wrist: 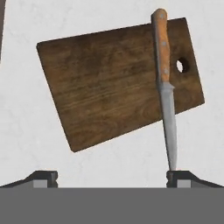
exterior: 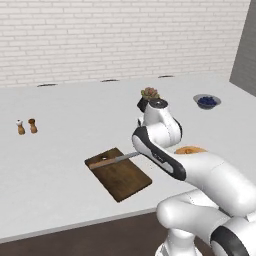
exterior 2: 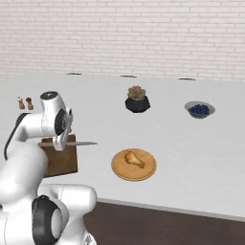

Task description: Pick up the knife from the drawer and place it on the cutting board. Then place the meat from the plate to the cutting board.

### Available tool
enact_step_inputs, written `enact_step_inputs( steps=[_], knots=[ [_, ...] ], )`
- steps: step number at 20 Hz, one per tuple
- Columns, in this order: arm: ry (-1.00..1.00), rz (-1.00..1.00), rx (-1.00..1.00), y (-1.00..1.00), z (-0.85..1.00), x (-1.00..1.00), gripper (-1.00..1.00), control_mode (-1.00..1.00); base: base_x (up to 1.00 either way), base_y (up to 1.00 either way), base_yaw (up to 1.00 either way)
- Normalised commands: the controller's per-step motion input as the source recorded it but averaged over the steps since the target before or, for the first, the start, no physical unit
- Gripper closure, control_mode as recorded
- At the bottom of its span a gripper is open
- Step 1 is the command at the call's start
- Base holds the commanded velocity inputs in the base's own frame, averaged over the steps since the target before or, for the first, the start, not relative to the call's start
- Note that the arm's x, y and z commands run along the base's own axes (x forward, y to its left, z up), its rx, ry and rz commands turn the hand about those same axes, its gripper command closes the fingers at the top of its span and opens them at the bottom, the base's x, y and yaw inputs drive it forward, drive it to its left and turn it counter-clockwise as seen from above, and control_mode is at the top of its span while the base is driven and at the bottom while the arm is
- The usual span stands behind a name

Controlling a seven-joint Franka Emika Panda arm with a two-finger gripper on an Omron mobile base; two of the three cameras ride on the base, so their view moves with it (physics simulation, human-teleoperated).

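One knife point(wrist: 165, 83): handle on cutting board point(wrist: 109, 83), blade tip overhanging the worktop point(exterior: 60, 165).
Hidden: plate partly behind arm.
End effector point(wrist: 111, 177): fingers spread apart, above board, empty.

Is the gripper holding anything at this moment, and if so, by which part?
Nothing is held. The gripper is open above the cutting board, and the knife lies across the board, its blade tip past the edge.

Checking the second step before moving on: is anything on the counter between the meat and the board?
Nothing visible. The meat sits on its plate, with bare counter between it and the board. The knife lies across the board's holed end, blade overhanging toward the plate.
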Motion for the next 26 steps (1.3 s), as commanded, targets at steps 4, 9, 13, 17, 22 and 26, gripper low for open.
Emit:
enact_step_inputs(
  steps=[4,9,13,17,22,26],
  knots=[
    [0.09,-0.56,0.06,-1.0,0.03,0.0,-1.0,-1.0,0.0,0.0,0.0],
    [0.05,-0.54,0.03,-1.0,0.03,0.0,-1.0,-1.0,0.0,0.0,0.0],
    [0.0,-0.49,0.03,-1.0,0.11,-0.02,-1.0,-1.0,0.0,0.0,0.0],
    [0.0,-0.31,0.06,-1.0,0.01,-0.03,-1.0,-1.0,0.0,0.0,0.0],
    [-0.05,-0.09,0.06,-0.86,-0.18,0.0,-1.0,-1.0,0.0,0.0,0.0],
    [-0.06,-0.02,0.05,-0.41,-0.38,0.0,-1.0,-1.0,0.0,0.0,0.0]
  ],
)
